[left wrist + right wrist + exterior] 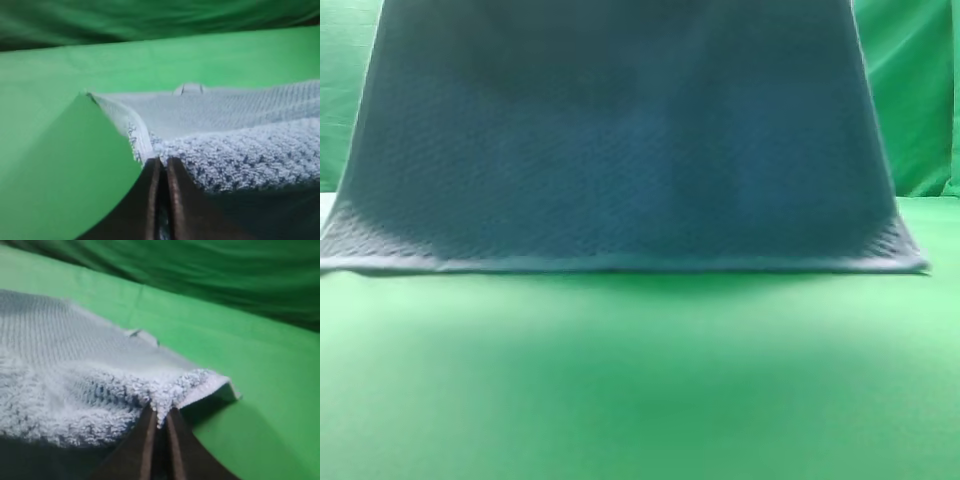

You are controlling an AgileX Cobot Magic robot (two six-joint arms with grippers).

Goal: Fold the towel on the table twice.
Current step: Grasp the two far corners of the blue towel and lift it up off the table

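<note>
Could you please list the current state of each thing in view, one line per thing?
towel: lifted by its near edge, hanging like a curtain before the high camera, far edge lying on the table.
left gripper: shut on a towel corner.
right gripper: shut on the other towel corner.
white tag: at the towel's far hem.
table: green surface with the towel's far part resting on it.

Towel (620, 150): blue-grey cloth, matt, bumpy waffle weave, fuzzy looped pile near edge. Tabletop (640, 380): smooth matt green fabric. Backdrop (150, 20): wrinkled green cloth.
</note>
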